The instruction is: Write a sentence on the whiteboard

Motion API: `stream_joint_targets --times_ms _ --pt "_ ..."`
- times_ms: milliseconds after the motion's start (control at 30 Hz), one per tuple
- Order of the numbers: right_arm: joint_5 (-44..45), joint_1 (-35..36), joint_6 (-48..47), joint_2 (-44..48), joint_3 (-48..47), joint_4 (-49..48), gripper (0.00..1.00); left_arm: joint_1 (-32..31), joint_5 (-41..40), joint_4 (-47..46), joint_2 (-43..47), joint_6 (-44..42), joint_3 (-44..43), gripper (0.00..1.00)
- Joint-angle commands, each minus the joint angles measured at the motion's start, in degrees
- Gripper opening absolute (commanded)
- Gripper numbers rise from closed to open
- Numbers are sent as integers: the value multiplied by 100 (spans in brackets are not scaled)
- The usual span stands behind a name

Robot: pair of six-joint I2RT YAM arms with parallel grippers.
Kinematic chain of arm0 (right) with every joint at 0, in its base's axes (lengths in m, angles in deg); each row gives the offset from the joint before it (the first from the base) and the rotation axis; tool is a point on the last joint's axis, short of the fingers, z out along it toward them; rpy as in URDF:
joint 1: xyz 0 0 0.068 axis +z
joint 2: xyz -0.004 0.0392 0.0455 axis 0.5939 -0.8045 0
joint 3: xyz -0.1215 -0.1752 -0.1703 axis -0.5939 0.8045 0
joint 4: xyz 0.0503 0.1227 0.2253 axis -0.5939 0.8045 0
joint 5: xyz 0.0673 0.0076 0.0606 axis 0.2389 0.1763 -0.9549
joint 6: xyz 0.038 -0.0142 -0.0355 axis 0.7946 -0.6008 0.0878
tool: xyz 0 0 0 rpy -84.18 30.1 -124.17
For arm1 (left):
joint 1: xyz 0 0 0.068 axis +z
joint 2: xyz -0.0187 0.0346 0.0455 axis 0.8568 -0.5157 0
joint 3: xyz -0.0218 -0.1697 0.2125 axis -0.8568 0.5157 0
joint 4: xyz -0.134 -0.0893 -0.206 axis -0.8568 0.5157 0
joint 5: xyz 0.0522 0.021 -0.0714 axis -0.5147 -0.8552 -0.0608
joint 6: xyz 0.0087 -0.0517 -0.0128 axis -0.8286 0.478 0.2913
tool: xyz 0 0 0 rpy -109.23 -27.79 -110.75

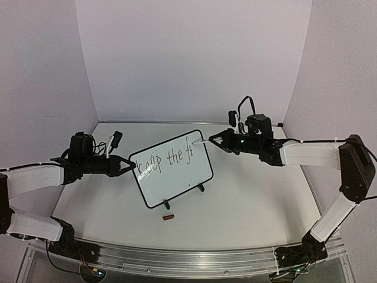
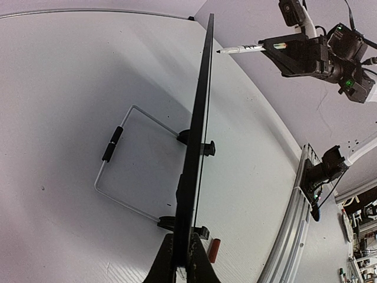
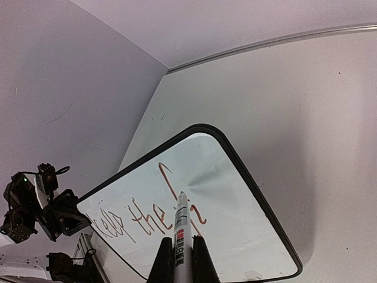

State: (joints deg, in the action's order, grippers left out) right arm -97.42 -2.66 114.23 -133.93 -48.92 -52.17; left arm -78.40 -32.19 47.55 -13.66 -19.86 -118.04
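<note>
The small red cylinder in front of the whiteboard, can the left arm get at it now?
Probably not: the left claw is shut on the edge of the whiteboard, steadying it. The cylinder lies uncovered nearby; only that grip hinders.

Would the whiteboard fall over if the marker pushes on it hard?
Probably tippy alone: the whiteboard stands on two small feet and a thin wire stand. Its straight, thin edge suggests stiff and light. The left claw pinching it likely steadies it.
</note>
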Motion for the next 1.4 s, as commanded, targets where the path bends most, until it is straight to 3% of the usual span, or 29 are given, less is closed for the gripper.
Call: stream_joint_targets --times_ms 0,767,1367 --pt "98 -46 -16 -112 19 -146 0 45 -419 74 -31 -293 -220 0" --pt "-8 -69 85 -119 475 -43 0 44 -410 41 -14 -293 -210 0" --pt "293 -72 82 25 123 -82 0 41 -415 70 42 -275 -209 0"
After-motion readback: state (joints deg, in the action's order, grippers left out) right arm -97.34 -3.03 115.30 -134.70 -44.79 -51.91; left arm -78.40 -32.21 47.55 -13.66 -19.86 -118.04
